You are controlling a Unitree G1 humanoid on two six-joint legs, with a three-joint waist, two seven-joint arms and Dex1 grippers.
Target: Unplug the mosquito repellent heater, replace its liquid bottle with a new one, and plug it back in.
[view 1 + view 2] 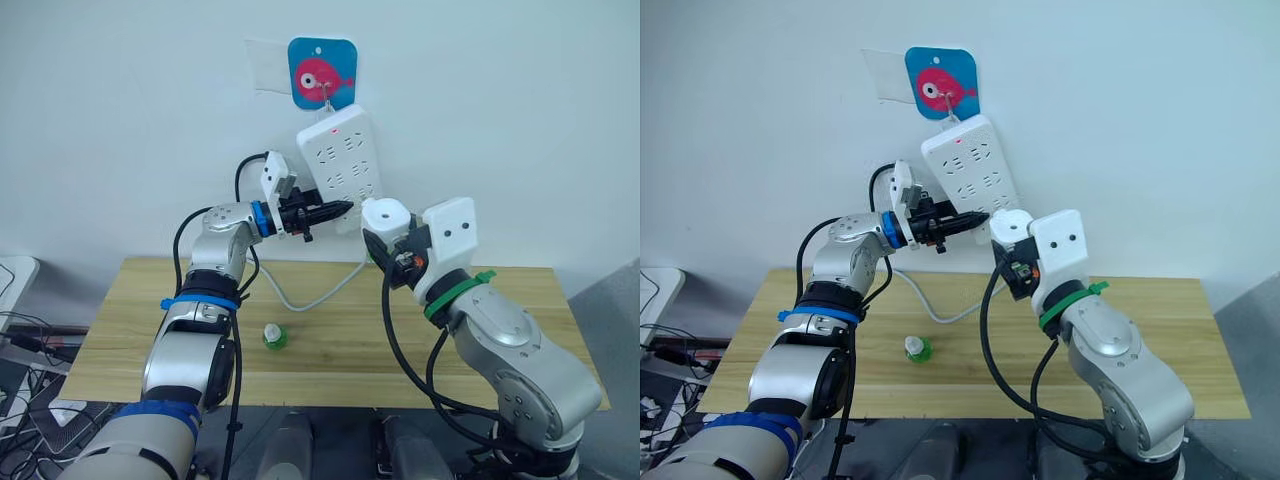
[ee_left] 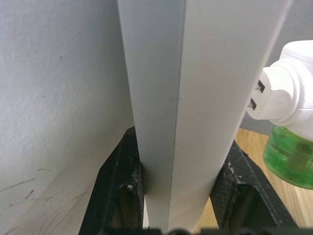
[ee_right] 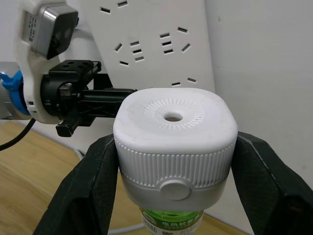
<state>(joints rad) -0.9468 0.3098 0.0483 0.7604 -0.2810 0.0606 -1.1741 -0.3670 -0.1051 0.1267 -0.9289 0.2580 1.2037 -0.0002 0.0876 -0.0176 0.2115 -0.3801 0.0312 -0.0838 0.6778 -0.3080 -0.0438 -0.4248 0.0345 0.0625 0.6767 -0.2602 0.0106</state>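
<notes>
1. Right gripper is clamped on the mosquito repellent heater — green bottle under it, prongs facing the power strip, just at its 5 o'clock corner.
2. Left gripper pinches the strip's lower edge — we judge this steadies it for unplugging.
3. Spare bottle lies on the table, at 7 o'clock of the strip.

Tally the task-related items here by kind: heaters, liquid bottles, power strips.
Heater: 1
Liquid bottles: 2, one under the heater, one on the table
Power strip: 1
Total: 4
</notes>
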